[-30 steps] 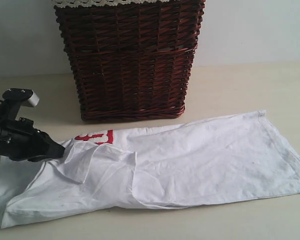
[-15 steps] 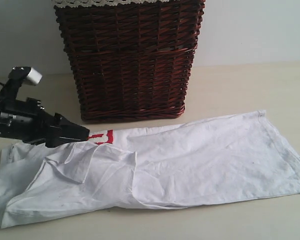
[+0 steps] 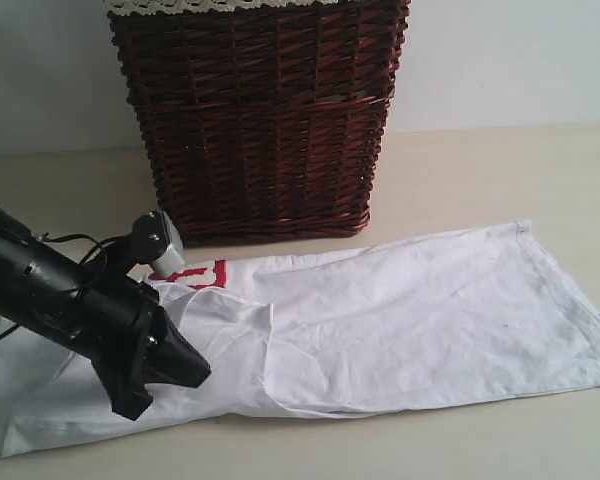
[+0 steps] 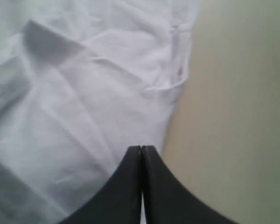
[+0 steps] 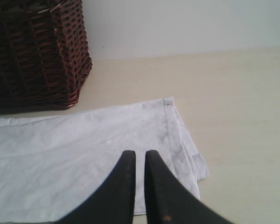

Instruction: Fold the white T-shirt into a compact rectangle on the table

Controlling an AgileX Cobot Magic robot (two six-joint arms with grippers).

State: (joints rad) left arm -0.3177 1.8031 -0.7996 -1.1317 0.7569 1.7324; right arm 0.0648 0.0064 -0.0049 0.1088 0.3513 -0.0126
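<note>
Nearest, along the table's (image 3: 500,180) front edge, one white T-shirt (image 3: 410,320) lies flat as a long, rumpled band that runs from the front left corner toward the right edge. The cloth is soft, thin and creased, doubled over on itself. One stitched hem corner (image 3: 523,228) points toward the far right, and a loose flap of fabric (image 3: 220,310) is turned back near the left end. One red patch (image 3: 202,272) peeks out at the shirt's far edge, partly covered by folds.

One black arm reaches in from the left edge, and its left gripper (image 3: 198,374) is angled down over the shirt's left part, close to the front edge. In the left wrist view its two smooth black fingers (image 4: 130,177) are pressed tight together, tip to tip, above the shirt's border where cloth meets bare table. No cloth shows between them. One small grey-white camera box (image 3: 160,238) sits on that wrist, with thin black cables beside it.

The right gripper (image 5: 140,154) shows only in its own wrist view. It is poised over the shirt's right end, and its two tapered black fingers are all but closed with a thin slit between them, grasping nothing.

The table itself is pale beige, matte and flat. Farther back, toward its far edge, one tall dark brown wicker basket (image 3: 260,130) stands upright just behind the shirt. Its weave is tight and ribbed, and one band of cream lace trim (image 3: 180,6) runs along its rim. Behind it rises one plain light grey-white wall (image 3: 500,60)
</note>
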